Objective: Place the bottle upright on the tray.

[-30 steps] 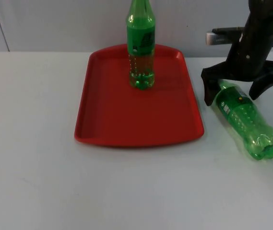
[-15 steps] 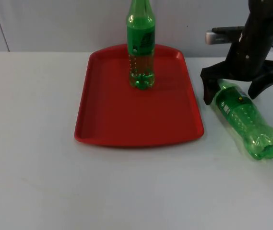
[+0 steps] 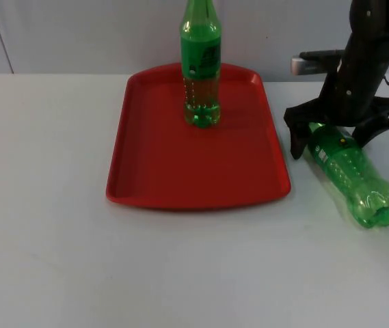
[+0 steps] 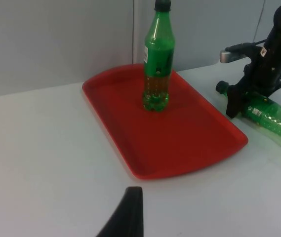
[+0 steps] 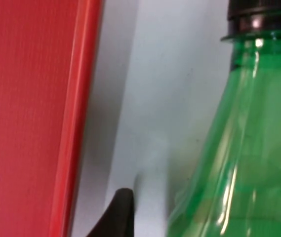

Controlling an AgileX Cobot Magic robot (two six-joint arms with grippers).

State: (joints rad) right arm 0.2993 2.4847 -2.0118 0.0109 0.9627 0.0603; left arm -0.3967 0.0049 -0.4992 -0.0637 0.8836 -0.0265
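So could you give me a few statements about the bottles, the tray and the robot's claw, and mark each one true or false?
1. A green bottle stands upright on the red tray. True.
2. The second green bottle also lies on the tray. False: it lies on its side on the white table, beside the tray.
3. The right gripper is open, its fingers straddling the lying bottle's neck end. True.
4. The lying bottle is lifted off the table. False: it rests on it.
5. The upright bottle has no cap. False: the left wrist view shows a dark cap.
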